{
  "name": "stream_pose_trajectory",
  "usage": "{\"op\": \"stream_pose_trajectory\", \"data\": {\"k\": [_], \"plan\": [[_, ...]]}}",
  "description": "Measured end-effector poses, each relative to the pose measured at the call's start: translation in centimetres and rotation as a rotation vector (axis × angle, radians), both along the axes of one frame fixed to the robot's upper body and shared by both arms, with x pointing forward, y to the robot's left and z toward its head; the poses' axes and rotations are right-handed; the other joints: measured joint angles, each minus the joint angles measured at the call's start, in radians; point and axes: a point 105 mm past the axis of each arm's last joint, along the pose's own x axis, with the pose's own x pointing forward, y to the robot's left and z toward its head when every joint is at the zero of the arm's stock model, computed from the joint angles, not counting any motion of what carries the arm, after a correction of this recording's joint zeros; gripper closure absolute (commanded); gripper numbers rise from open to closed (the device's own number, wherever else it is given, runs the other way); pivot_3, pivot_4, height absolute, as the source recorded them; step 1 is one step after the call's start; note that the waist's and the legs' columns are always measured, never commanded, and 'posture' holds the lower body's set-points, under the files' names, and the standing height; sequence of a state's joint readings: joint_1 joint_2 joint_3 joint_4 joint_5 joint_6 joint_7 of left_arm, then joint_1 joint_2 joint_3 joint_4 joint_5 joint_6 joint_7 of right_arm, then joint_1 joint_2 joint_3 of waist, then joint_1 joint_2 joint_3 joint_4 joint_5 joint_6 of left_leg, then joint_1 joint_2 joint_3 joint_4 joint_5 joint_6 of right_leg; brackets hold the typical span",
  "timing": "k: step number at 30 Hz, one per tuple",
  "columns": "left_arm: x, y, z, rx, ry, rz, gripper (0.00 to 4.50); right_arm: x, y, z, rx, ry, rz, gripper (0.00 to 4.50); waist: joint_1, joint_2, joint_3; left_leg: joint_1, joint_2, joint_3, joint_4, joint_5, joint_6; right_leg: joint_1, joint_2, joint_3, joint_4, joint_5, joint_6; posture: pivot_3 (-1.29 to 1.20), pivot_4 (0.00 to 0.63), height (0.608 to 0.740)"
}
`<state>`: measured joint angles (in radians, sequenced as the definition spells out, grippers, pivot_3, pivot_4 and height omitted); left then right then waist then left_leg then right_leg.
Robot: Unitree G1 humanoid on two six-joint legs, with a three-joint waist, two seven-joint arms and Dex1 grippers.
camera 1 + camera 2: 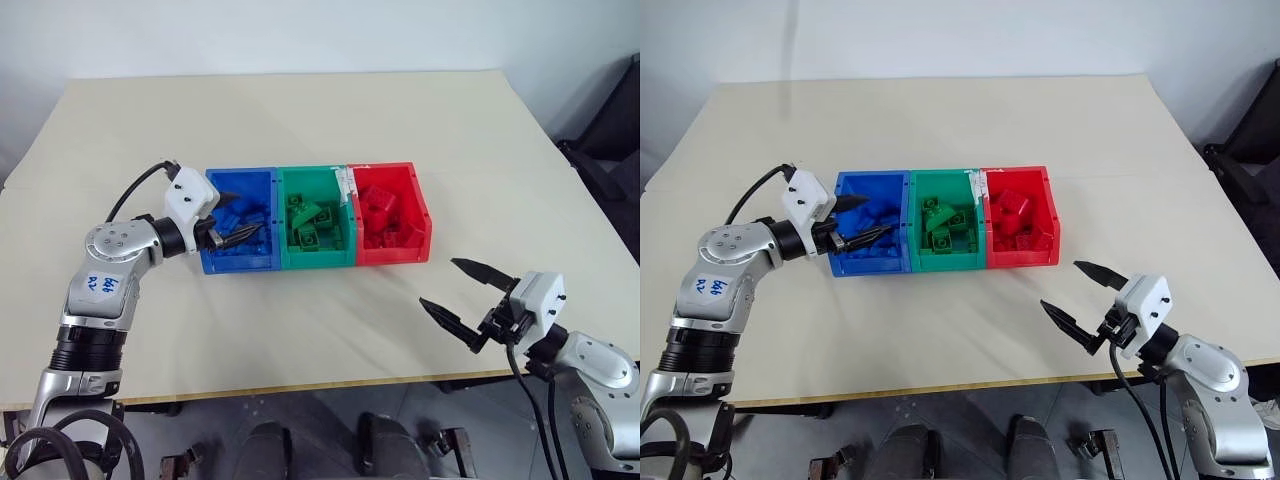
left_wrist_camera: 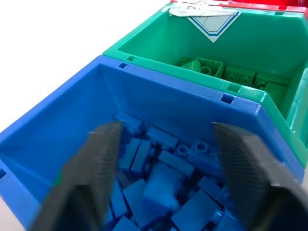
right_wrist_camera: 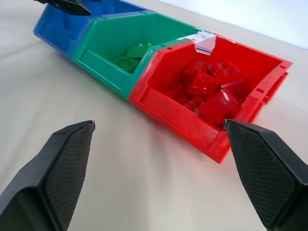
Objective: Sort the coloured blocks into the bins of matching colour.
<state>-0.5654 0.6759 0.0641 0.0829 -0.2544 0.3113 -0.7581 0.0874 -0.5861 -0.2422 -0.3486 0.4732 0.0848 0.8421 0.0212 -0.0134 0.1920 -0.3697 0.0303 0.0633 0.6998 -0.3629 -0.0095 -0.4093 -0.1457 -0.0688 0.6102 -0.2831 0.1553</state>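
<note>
Cream worktop bare of loose bricks — the bins (image 1: 316, 232) sit mid-worktop, blocks (image 2: 166, 185) sorted inside, left end effector (image 1: 231, 221) released over the blue bin, right end effector (image 1: 463, 297) spread empty near the front edge — next, probably just withdraw.

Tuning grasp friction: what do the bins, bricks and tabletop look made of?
Bins: looks like moulded plastic, smooth and slightly glossy, with soft highlights on the rims.
Bricks: hard plastic, crisp studs and a sheen.
Tabletop: matte cream surface, no visible grain; probably laminate, hard to say.
</note>
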Motion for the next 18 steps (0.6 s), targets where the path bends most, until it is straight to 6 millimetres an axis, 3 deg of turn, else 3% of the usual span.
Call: {"op": "stream_pose_trajectory", "data": {"k": [4, 9, 12, 15, 18], "plan": [[-2.5, 3.0, -0.7, -0.005, -0.037, 0.006, 0.04, 0.5, 0.2, 0.3, -0.001, -0.012, 0.029, 0.00, -0.023, 0.000, 0.000, 0.001, 0.001, 0.001, -0.001, 0.000, 0.000, -0.001, 0.000, 0.000, 0.000, 0.000, 0.000, 0.00, 0.150, 0.740], [-8.0, 8.0, -3.3, 0.026, 0.026, 0.032, 0.04, 1.3, 0.5, 0.0, -0.046, 0.008, 0.128, 0.00, -0.035, 0.000, 0.000, 0.000, 0.002, 0.002, -0.002, 0.000, 0.000, -0.001, 0.000, 0.000, -0.001, 0.000, 0.000, 0.00, 0.150, 0.740], [-9.7, 9.3, -3.1, 0.055, 0.014, 0.048, 0.04, 1.9, 0.9, 0.1, -0.058, 0.000, 0.184, 0.00, -0.017, 0.000, 0.000, 0.001, 0.001, 0.001, 0.000, 0.000, 0.000, 0.000, -0.001, -0.001, 0.000, 0.000, 0.000, 0.00, 0.150, 0.740], [-11.7, 11.2, -4.4, 0.070, 0.071, 0.118, 0.04, 2.8, 1.1, 0.0, -0.082, 0.005, 0.251, 0.00, -0.025, 0.000, 0.000, 0.002, 0.001, 0.002, -0.001, -0.001, 0.001, 0.000, -0.001, -0.001, 0.000, 0.000, 0.000, 0.00, 0.150, 0.740], [-12.4, 11.7, -4.8, 0.061, 0.075, 0.165, 0.04, 3.6, 1.1, -0.4, -0.093, 0.016, 0.277, 0.00, -0.018, 0.000, 0.000, 0.001, 0.001, 0.001, -0.001, 0.000, 0.001, 0.000, -0.002, -0.002, 0.000, 0.000, -0.001, 0.00, 0.150, 0.740]]}}
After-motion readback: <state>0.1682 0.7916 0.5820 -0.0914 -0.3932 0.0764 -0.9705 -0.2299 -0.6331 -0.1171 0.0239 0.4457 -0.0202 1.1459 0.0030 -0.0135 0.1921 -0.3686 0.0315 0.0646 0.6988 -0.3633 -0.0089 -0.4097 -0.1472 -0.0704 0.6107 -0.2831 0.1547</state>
